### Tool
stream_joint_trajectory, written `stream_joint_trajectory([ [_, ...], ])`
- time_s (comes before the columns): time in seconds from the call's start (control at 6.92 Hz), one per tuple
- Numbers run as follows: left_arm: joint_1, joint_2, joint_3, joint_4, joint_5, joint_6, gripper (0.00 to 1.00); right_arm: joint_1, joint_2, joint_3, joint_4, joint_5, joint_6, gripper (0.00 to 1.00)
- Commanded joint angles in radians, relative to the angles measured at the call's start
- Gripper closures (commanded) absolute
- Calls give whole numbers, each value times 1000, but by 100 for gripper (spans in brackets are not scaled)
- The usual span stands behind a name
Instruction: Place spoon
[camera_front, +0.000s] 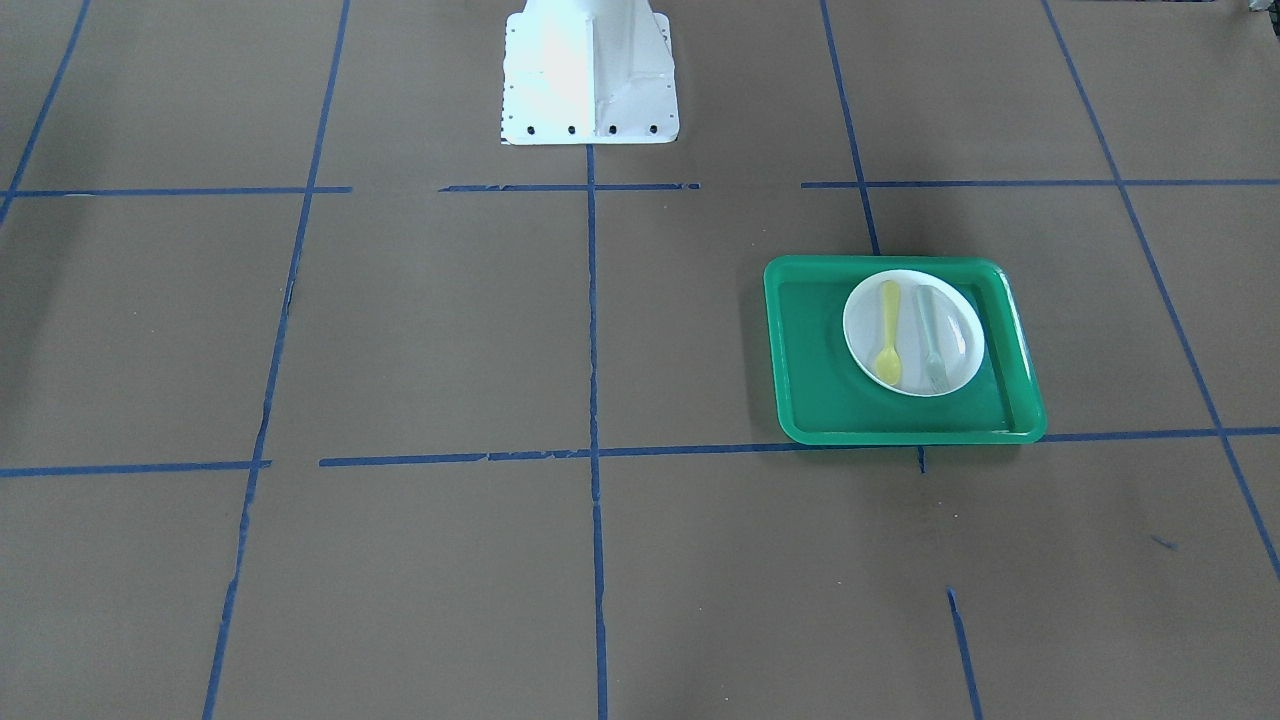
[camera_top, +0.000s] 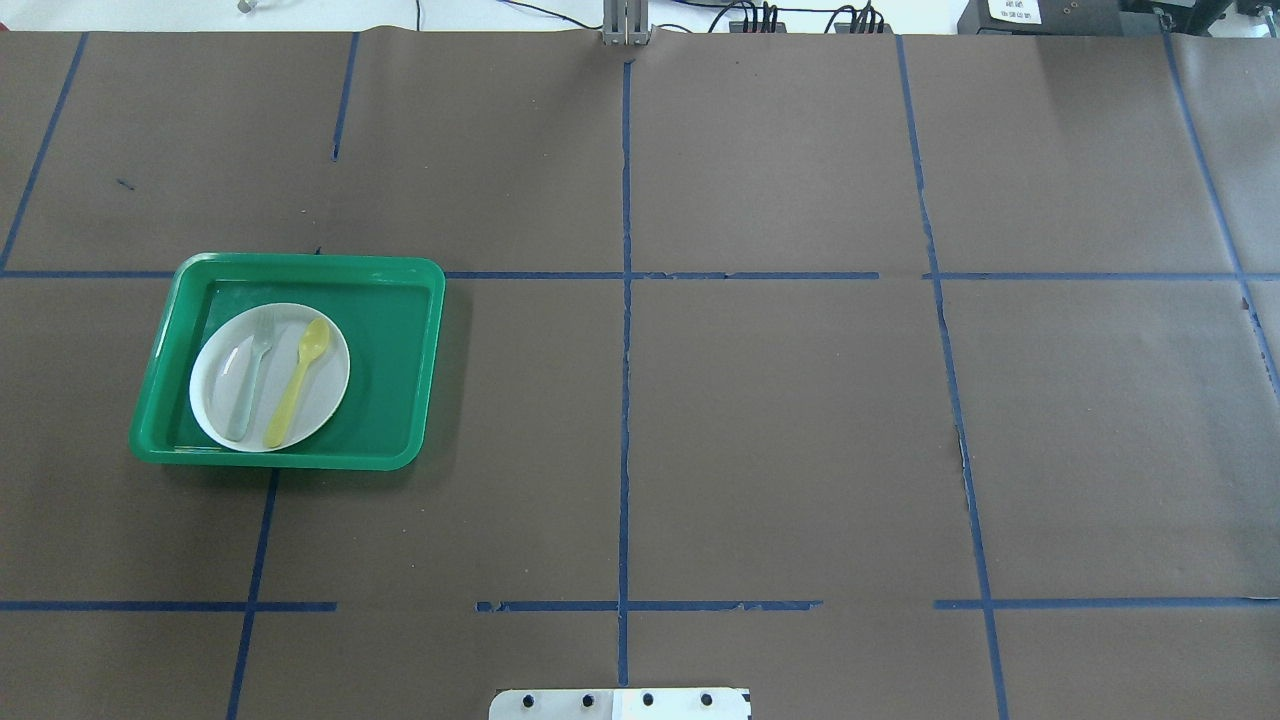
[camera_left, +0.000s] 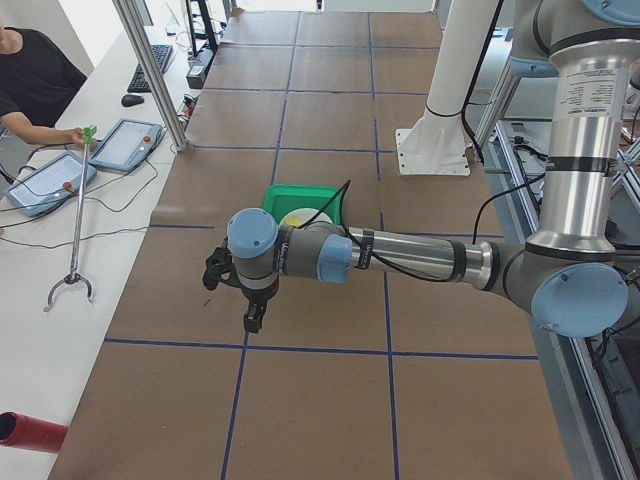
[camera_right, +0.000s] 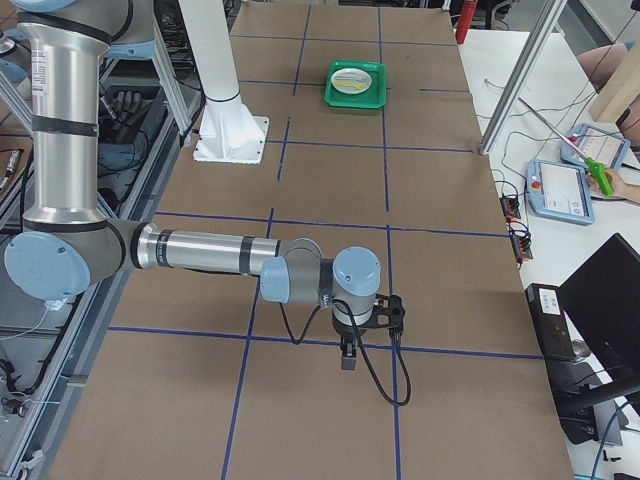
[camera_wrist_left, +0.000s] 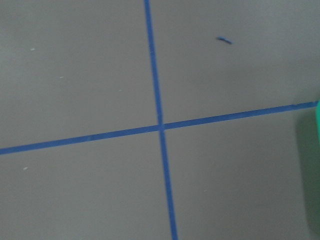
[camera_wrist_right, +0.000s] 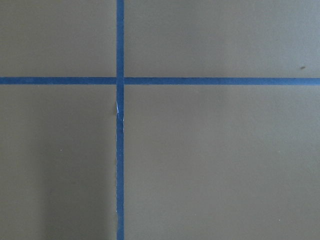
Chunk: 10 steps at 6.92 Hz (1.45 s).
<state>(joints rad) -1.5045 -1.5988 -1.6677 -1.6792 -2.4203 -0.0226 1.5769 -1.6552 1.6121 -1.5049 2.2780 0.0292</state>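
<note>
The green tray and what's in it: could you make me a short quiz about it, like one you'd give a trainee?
1. True or false: the yellow spoon lies on the white plate, side by side with the fork.
2. What does the plate rest in? A) a green tray B) a cardboard box C) a metal sink
3. Fill in: the tray sits on the robot's ____ side of the table.

Key: 1 true; 2 A; 3 left.
</note>
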Motion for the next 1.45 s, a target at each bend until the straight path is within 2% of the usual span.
stream_joint_trajectory([
  [0.0, 174, -39, -6, -195, -14, -262, 1, 0, 0, 0, 0, 0, 0, 0],
  [0.14, 264, -84, -15, -212, 0, -375, 6, 0, 0, 0, 0, 0, 0, 0],
  [0.29, 376, -155, -15, -211, 123, -508, 7, 0, 0, 0, 0, 0, 0, 0],
  [0.43, 476, -199, -15, -211, 197, -607, 6, 0, 0, 0, 0, 0, 0, 0],
  [0.58, 530, -225, -12, -211, 201, -673, 8, 0, 0, 0, 0, -2, 0, 0],
  [0.87, 614, -251, -9, -211, 240, -689, 17, 0, 0, 0, 0, -2, 0, 0],
  [1.3, 694, -240, -3, -209, 329, -678, 18, 0, 0, 0, 0, 0, 0, 0],
])
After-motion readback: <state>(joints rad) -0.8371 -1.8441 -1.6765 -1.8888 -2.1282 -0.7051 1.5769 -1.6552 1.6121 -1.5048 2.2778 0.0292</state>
